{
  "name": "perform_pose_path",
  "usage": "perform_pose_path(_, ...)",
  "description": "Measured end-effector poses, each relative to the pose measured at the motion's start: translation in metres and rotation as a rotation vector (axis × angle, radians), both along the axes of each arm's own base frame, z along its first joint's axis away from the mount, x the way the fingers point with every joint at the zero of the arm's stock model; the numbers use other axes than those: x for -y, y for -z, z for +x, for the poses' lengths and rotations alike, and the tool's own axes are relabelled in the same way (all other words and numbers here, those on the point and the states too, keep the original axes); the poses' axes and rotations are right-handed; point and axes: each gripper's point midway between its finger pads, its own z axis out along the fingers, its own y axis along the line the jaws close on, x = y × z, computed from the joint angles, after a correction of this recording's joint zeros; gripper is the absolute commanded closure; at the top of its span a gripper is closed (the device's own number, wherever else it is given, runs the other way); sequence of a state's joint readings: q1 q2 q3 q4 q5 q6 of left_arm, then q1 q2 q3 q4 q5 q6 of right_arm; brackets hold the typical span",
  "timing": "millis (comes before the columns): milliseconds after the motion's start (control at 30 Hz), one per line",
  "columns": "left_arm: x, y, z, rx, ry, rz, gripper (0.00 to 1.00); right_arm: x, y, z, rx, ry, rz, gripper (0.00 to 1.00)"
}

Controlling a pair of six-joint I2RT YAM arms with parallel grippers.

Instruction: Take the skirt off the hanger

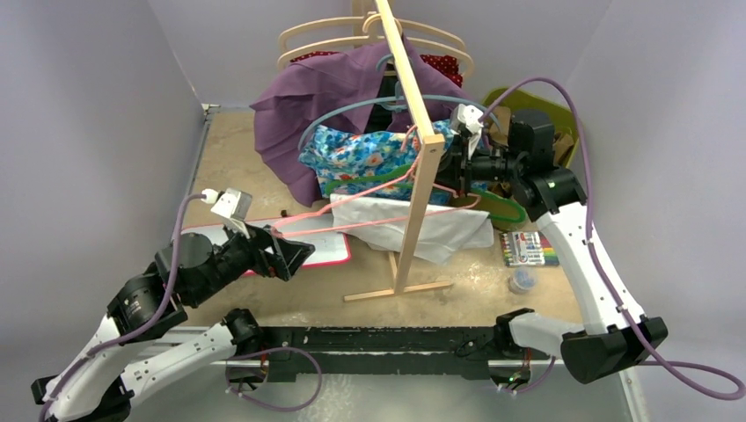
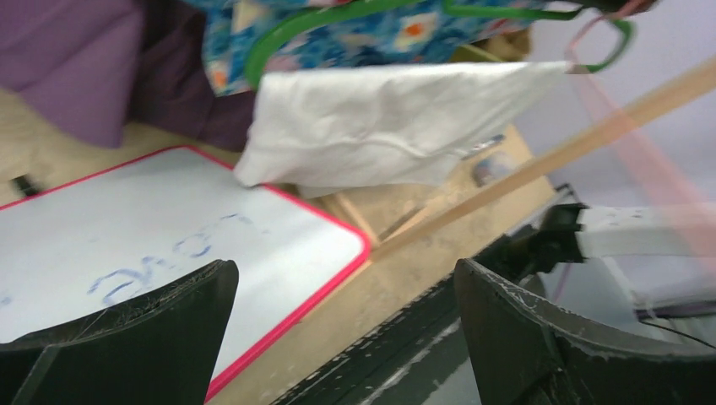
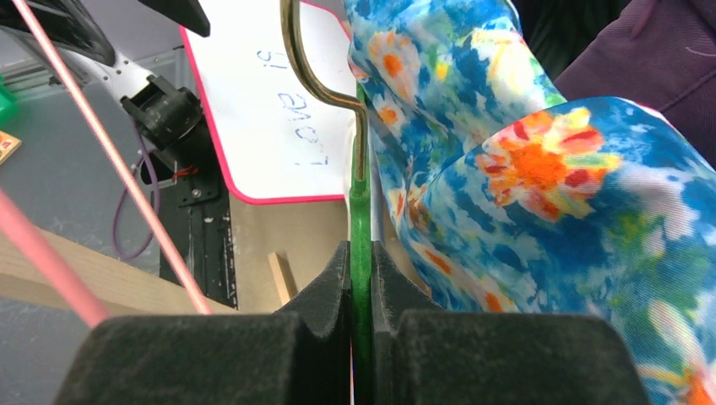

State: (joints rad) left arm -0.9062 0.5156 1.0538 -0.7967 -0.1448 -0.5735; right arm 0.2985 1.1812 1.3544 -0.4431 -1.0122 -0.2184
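Right hand (image 3: pixel 361 257) tight on green hanger (image 3: pixel 360 211)

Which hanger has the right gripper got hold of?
The green hanger, pinched in the right gripper below its metal hook; the pink hanger, blue hanger and wooden hangers are outside its grip.

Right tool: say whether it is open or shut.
Shut on the green hanger: the right wrist view shows the right tool with its fingers pressed against the hanger's neck, below the metal hook.

Whiteboard (image 1: pixel 321 247) on the table (image 1: pixel 230 167) left of the rack (image 1: pixel 413 207), marker box (image 1: pixel 530 249) right, skirt (image 1: pixel 369 155) on its hanger (image 3: pixel 360 228) above.
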Motion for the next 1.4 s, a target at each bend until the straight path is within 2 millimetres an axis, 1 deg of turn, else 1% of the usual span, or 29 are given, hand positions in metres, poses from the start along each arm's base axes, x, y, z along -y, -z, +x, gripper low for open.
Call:
perform_pose_path(133,-0.022,0.026,0.008,-0.028,-0.117,0.064,0.0,0.0,0.0,0.001,0.0,0.002,0.001,1.0)
perform_pose_path(300,-0.043,0.042,0.021,-0.065,-0.265,0.131,0.0,-0.001,0.0,-0.001,-0.009,-0.003,0.002,1.0)
perform_pose_path(400,-0.048,0.051,0.027,-0.102,-0.332,0.155,0.0,-0.001,0.0,-0.001,-0.01,-0.002,0.002,1.0)
perform_pose_path(600,-0.051,0.072,0.037,-0.168,-0.447,0.135,0.0,-0.001,0.0,-0.003,-0.017,-0.001,0.005,1.0)
perform_pose_path(667,-0.051,0.07,0.04,-0.163,-0.467,0.111,0.0,0.0,-0.001,-0.006,-0.014,-0.001,0.009,1.0)
perform_pose_path(767,-0.047,0.06,0.048,-0.141,-0.49,0.082,0.0,0.0,-0.001,-0.013,-0.015,-0.008,0.018,1.0)
perform_pose_path(900,-0.032,0.05,0.065,-0.122,-0.505,0.099,0.0,-0.002,0.0,-0.024,-0.021,-0.028,0.039,1.0)
perform_pose_path(1033,-0.019,0.051,0.077,-0.111,-0.498,0.116,0.0,-0.001,0.001,-0.032,-0.025,-0.032,0.058,1.0)
perform_pose_path(1133,-0.014,0.048,0.084,-0.106,-0.494,0.103,0.0,0.0,0.002,-0.037,-0.027,-0.027,0.069,1.0)
perform_pose_path(1200,-0.015,0.045,0.092,-0.114,-0.504,0.072,0.0,0.0,0.002,-0.038,-0.028,-0.021,0.073,1.0)
perform_pose_path(1267,-0.02,0.045,0.108,-0.134,-0.532,0.02,0.0,0.0,0.0,-0.04,-0.026,-0.021,0.078,1.0)
perform_pose_path(1333,-0.028,0.05,0.123,-0.157,-0.554,-0.026,0.0,0.0,-0.002,-0.04,-0.019,-0.02,0.084,1.0)
perform_pose_path(1400,-0.033,0.059,0.133,-0.18,-0.552,-0.062,0.0,0.0,-0.004,-0.041,-0.012,-0.023,0.088,1.0)
